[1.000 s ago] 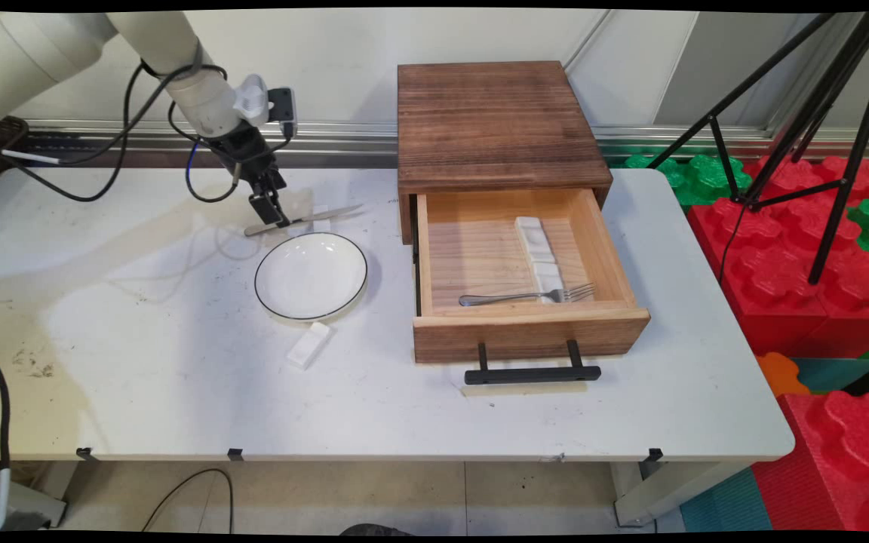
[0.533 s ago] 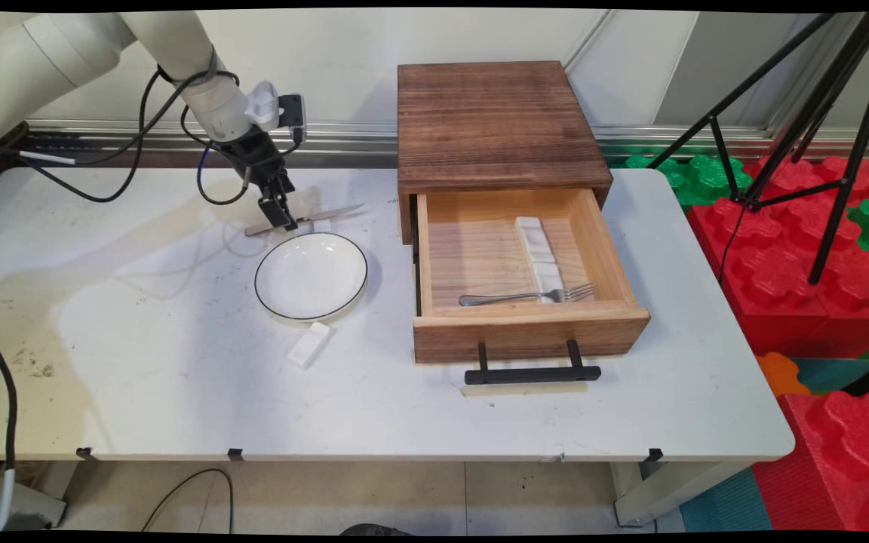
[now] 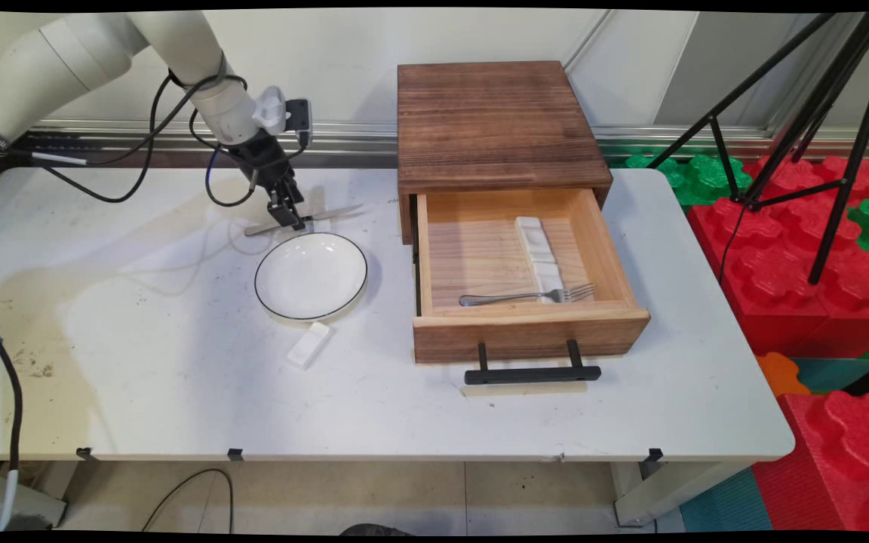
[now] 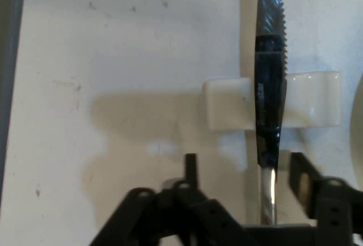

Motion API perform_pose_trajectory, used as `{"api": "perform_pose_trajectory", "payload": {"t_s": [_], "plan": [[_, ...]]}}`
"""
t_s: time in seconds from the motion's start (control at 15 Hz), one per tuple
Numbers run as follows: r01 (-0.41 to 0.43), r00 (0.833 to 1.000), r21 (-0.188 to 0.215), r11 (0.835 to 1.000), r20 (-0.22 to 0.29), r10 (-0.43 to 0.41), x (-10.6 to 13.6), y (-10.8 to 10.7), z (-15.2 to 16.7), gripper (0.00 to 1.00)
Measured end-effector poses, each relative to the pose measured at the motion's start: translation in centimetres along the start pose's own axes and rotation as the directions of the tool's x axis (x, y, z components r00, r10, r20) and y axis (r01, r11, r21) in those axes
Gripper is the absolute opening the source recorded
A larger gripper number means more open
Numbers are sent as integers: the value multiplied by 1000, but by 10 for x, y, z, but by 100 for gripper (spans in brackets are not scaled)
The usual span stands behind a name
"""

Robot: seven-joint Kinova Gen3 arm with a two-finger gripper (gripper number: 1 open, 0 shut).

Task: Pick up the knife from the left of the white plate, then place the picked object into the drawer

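Knife (image 4: 269,107) handle hidden under open jaws.

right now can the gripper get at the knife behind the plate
Probably yes: the gripper is open, with the knife lying between its fingers on a white rest, nothing blocking.

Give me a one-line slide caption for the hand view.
Open gripper straddling a serrated knife propped on a white rest on the table.
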Motion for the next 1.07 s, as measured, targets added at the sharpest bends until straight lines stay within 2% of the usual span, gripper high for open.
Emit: {"api": "perform_pose_trajectory", "payload": {"t_s": [0.53, 1.07], "plan": [[3, 1000, -24, 1000, -9, -3, -8, 10, -6, 0], [111, 993, 9, 994, -35, -111, -23, 15, -30, 0]]}}
